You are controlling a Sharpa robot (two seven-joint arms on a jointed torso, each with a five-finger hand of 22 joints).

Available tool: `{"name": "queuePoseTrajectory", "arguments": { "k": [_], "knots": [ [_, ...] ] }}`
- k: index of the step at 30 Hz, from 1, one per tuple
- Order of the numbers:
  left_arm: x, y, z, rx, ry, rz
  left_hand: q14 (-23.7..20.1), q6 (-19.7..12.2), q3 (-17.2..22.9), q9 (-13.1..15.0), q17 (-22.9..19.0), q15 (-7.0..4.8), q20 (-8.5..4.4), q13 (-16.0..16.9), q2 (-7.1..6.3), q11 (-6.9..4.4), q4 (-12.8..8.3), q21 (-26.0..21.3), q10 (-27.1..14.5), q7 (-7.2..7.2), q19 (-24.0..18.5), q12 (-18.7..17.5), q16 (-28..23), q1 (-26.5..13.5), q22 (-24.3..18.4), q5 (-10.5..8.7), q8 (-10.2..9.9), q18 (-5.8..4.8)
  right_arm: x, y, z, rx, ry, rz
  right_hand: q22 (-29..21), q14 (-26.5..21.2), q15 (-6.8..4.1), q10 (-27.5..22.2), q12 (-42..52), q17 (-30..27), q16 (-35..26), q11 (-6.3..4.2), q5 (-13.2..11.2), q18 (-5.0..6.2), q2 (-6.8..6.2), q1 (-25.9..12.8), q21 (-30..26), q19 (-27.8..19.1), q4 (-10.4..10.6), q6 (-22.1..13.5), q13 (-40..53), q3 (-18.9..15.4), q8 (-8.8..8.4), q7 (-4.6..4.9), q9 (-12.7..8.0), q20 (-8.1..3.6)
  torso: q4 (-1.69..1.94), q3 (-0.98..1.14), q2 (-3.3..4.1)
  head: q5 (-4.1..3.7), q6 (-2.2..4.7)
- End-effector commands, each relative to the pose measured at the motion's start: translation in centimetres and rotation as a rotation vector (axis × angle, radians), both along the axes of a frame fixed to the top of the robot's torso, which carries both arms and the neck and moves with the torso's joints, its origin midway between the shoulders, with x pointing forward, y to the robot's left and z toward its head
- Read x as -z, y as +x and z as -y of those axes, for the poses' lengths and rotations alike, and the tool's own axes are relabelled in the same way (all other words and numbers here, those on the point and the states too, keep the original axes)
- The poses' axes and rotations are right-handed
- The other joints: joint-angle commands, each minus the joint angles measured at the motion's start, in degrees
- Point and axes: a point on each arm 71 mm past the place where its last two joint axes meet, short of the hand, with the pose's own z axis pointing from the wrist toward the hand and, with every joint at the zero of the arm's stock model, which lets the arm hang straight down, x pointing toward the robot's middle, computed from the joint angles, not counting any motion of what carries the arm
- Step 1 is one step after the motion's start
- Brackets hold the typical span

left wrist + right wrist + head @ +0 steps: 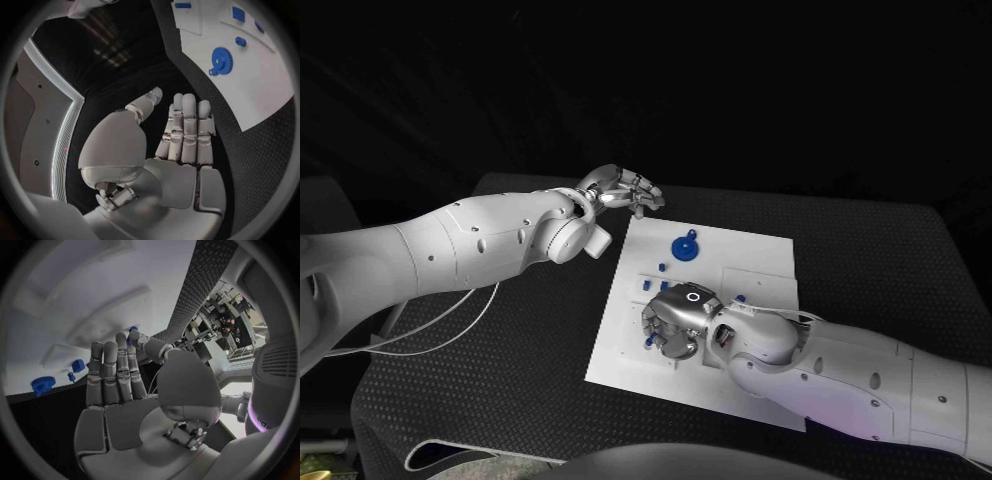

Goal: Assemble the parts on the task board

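The white task board [747,265] lies in the middle of the table, and a blue gear [684,247] stands on its far left part. My right hand [678,316] hovers low over the board's left middle, among small blue parts [649,341]. In the right wrist view, the thumb tip of that hand [125,390] is just beside a small blue part [132,329]. My left hand [620,190] hangs beyond the board's far left corner, fingers bent and close together, holding nothing. The left wrist view shows this hand [181,145] with the gear [220,58] and the board [262,85] ahead of it.
More small blue parts [238,14] sit on the board nearer to me than the gear. The right wrist view has the gear [42,385] and a blue peg [78,365] near the board's edge. Dark textured table [502,380] surrounds the board.
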Motion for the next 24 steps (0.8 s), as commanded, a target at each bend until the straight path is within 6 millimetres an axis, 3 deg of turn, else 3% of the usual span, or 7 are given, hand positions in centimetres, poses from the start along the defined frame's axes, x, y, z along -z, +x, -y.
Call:
{"name": "queuePoseTrajectory", "arguments": {
  "k": [1, 17, 21, 24],
  "knots": [
    [-0.1, 0.0, 0.1, 0.012, -0.009, 0.001, 0.0, -0.1, 0.0, 0.1, 0.1, 0.23, -1.45, 0.1, -0.01, -0.06, 0.2, -0.3, -0.3, 0.42, 0.5, 0.4, -0.4, -0.5, 0.1, -0.15, -0.3, 0.39, -0.6, 0.4, 0.4, 0.059, 0.149, -0.049, 0.0, 0.3, -0.04, 0.3, 0.3, -0.1, 0.4, -0.04, -0.3, 0.79, -0.36, 0.4, 0.3, 0.4, 0.0, 0.4, 0.1, 0.5, 0.29, -0.09, 0.0, 0.05, -0.02, 0.02, -0.01, 0.00, 0.20],
    [-0.1, 0.0, -0.3, 0.008, -0.006, -0.003, -0.1, -0.1, 0.0, 0.1, 0.1, 0.24, -1.45, 0.1, -0.03, -0.04, 0.3, -0.4, -0.3, 0.43, 0.5, 0.4, -0.4, -0.4, 0.1, -0.15, -0.3, 0.40, -1.1, 1.9, 3.7, 0.223, 0.370, -0.286, 0.0, 0.3, -0.13, 0.3, 0.2, -0.3, 0.3, -0.03, -0.3, 0.79, -0.05, -0.2, 0.3, 0.5, 0.2, 0.3, 0.4, 0.3, 0.38, -0.07, 0.4, -0.03, -0.12, 0.06, -0.01, 0.22, 0.89],
    [0.0, -0.1, -0.7, 0.005, -0.003, -0.006, -0.1, -0.1, 0.1, 0.1, 0.1, 0.28, -1.44, 0.0, 0.02, 0.07, 0.3, -0.5, -0.7, 0.43, 0.5, 0.3, -0.5, -0.3, 0.2, -0.15, -0.3, 0.41, -1.6, 2.8, 5.2, 0.298, 0.449, -0.341, 0.0, 0.3, -0.14, 0.3, 0.2, -0.3, 0.3, -0.03, -0.3, 0.79, 0.03, -0.3, 0.3, 0.5, 0.2, 0.2, 0.4, 0.2, 0.39, -0.06, 0.4, -0.04, -0.15, 0.10, 0.00, 0.07, 1.36],
    [0.1, -0.1, -1.2, 0.000, -0.006, -0.012, 0.0, 0.0, 0.1, 0.1, 0.1, 0.31, -1.42, -0.1, 0.09, 0.15, 0.4, -0.6, -1.0, 0.40, 0.5, 0.2, -0.5, -0.3, 0.2, -0.15, -0.2, 0.43, -2.5, 3.9, 6.3, 0.362, 0.536, -0.389, 0.0, 0.3, -0.14, 0.2, 0.1, -0.4, 0.4, -0.02, -0.3, 0.79, 0.23, -0.4, 0.3, 0.5, 0.1, 0.1, 0.5, 0.1, 0.39, -0.04, 0.5, -0.06, -0.19, 0.09, 0.01, -0.24, 2.18]
  ]
}}
